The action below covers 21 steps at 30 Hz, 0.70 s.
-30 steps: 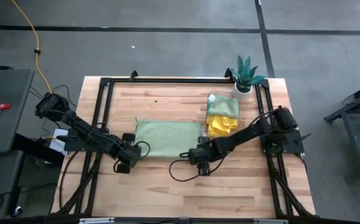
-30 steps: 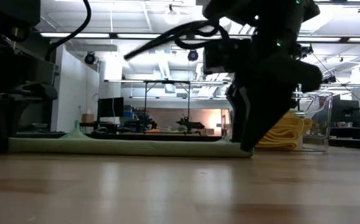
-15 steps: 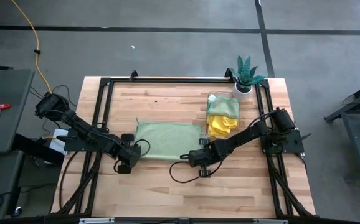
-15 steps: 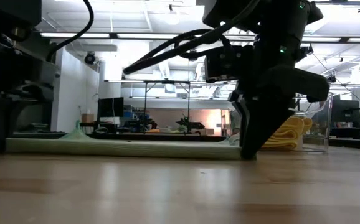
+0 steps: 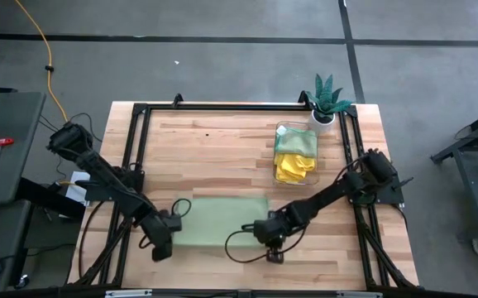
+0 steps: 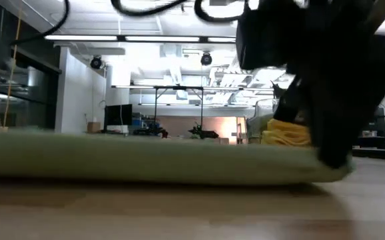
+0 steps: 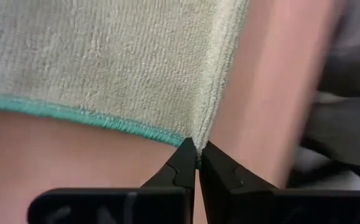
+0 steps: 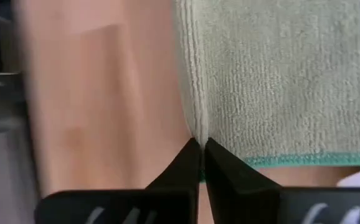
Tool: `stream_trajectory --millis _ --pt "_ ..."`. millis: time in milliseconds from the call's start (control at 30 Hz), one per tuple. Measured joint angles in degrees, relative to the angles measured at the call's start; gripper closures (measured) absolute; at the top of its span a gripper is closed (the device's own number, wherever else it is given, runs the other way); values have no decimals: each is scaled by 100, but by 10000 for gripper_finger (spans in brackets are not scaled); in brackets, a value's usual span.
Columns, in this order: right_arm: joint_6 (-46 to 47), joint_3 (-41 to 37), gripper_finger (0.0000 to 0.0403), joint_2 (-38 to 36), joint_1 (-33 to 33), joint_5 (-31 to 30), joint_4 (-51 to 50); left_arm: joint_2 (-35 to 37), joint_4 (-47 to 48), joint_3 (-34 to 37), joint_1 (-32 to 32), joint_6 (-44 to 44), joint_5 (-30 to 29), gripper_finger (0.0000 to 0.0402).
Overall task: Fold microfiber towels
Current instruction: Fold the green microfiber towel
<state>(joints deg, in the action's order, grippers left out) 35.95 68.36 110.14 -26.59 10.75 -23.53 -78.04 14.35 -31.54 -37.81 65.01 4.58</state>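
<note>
A pale sage green microfiber towel (image 5: 222,222) lies as a flat rectangle near the table's near edge; in the low view the towel (image 6: 146,157) runs from the picture's left edge to my right gripper. My left gripper (image 5: 169,238) is shut on its near left corner, my right gripper (image 5: 270,242) on its near right corner. More microfiber towels, yellow (image 5: 293,168) and green (image 5: 297,142), sit in a clear container at the far right. My left gripper (image 7: 197,152) pinches the towel's near left corner (image 7: 195,138), where the teal hem meets the thick side edge, between its two fingertips. The towel spreads flat away from the fingers. My right gripper (image 8: 201,146) pinches the near right corner (image 8: 198,132), where the side edge meets the teal hem, between its fingertips. In the low view that corner (image 6: 342,173) sits low by the table under the dark gripper.
A clear container (image 5: 282,131) with towels stands at the far right, a small potted plant (image 5: 328,99) behind it. A black frame (image 5: 140,112) runs round the table's edges. Bare wood (image 5: 214,145) lies beyond the towel.
Both grippers have gone toward the table's near edge, and the green towel has slid with them along the table from the middle, still spread as a flat rectangle.
</note>
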Motion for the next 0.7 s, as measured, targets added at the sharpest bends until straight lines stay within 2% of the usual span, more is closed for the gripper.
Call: stream_trajectory --millis 133,267,467,700 --pt "44 194 402 -121 -114 607 52 13 -848 -1 -171 715 553 401" --pt "1 360 402 -309 -66 781 -54 135 -1201 -1 -122 919 823 402" --pt "-44 385 402 -608 264 588 -639 446 -1106 -1 296 718 737 401" --pt "-104 386 403 -675 640 258 -1172 811 -92 -1 717 379 276 401"
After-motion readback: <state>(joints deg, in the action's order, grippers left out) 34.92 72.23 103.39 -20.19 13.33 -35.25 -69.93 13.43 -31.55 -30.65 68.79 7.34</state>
